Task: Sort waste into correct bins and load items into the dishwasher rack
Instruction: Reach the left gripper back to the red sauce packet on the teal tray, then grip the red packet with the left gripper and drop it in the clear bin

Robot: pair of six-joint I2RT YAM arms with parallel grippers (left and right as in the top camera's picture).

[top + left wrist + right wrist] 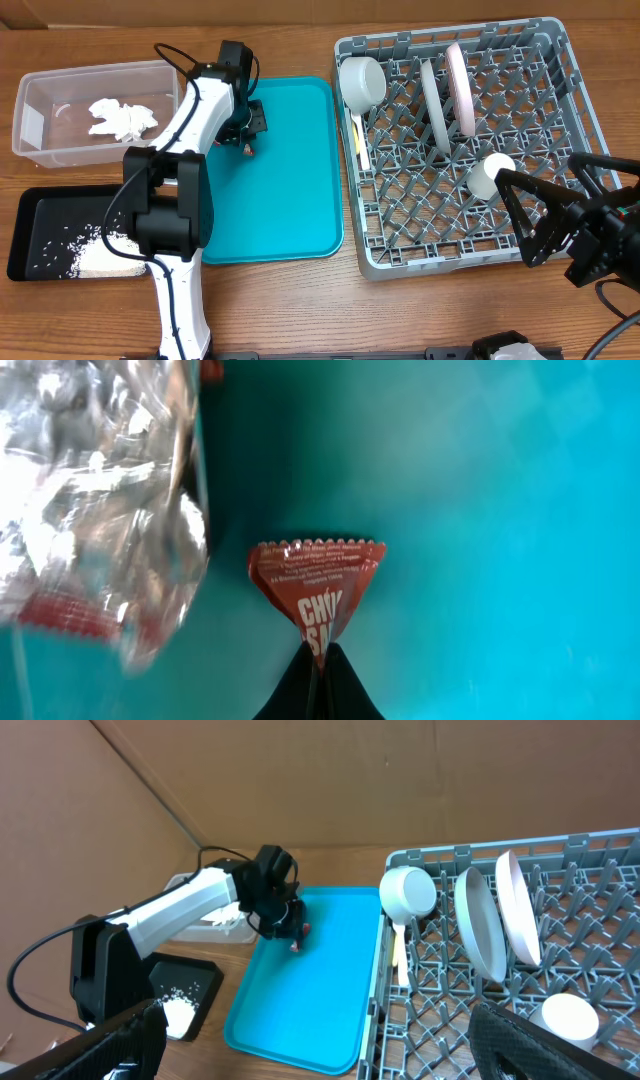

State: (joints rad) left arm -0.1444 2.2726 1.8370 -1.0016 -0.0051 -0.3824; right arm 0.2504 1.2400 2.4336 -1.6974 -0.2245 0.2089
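Observation:
My left gripper [246,128] hangs over the far left corner of the teal tray [290,200]. Its jaws [322,660] are shut on the corner of a small red sauce packet [315,580]. A crinkled silver foil wrapper [100,490] with red marks lies just left of the packet. The napkin [122,117] rests in the clear tub [40,85]. Rice [100,255] sits in the black tray [30,215]. The rack [450,262] holds a bowl [362,80], two upright plates [435,90] [462,85], a cup [490,175] and a yellow spoon [358,135]. My right gripper [545,175] is open and holds nothing, over the rack's near right corner.
The teal tray lies between the two bins and the rack, close against the rack's left wall. Cardboard walls [300,780] stand behind the table. The left arm's elbow [170,215] overlaps the black tray's right end.

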